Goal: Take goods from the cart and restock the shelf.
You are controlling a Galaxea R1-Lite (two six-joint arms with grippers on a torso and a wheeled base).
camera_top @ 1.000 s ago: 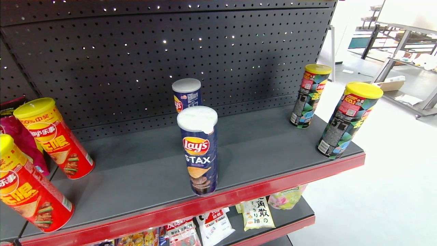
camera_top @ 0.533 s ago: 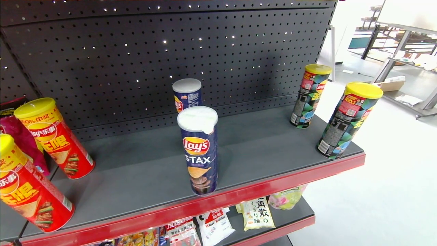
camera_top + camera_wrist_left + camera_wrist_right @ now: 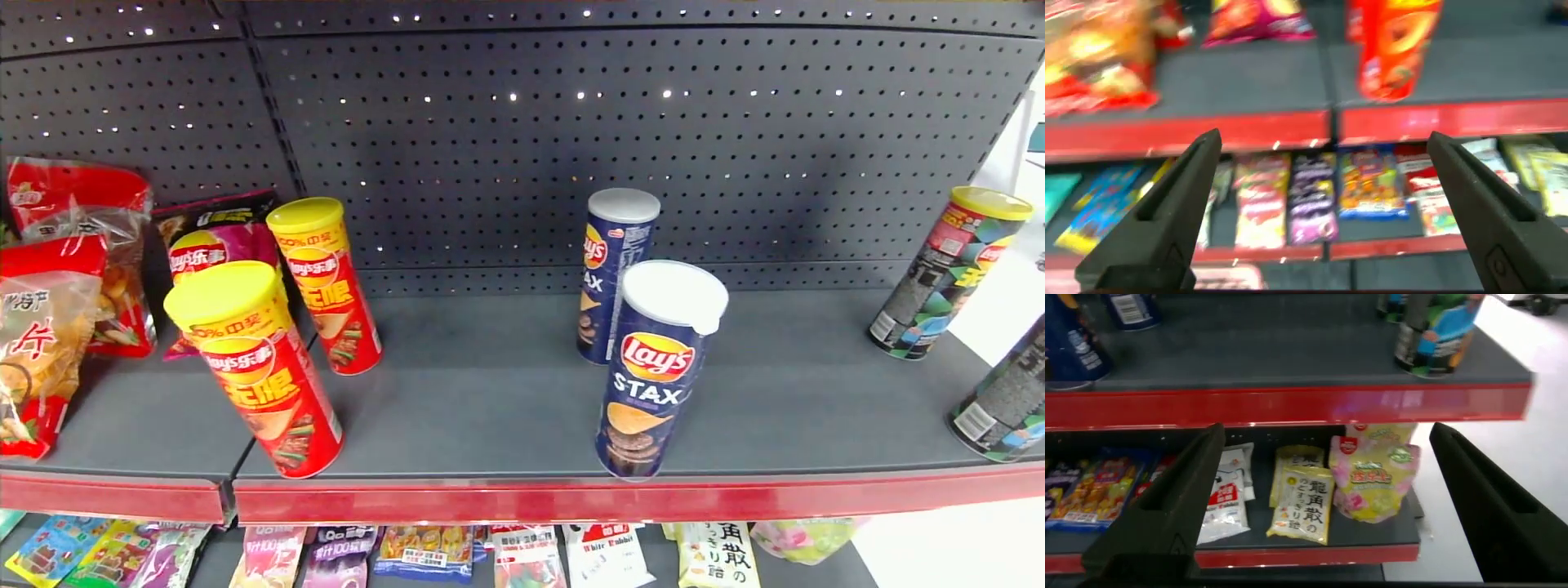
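facing the shelf empty-handed, the left gripper and the right gripper both have fingers spread wide and point at the snack bags on the tier under the red lip. everything stocked above stands upright, long axes vertical: red cans left of centre, blue cans right of centre, patterned cans at the right edge. the bare, flat stretch between blue and patterned looks the roomiest slot, above both grippers' aim; which arm is nearer i cannot tell.
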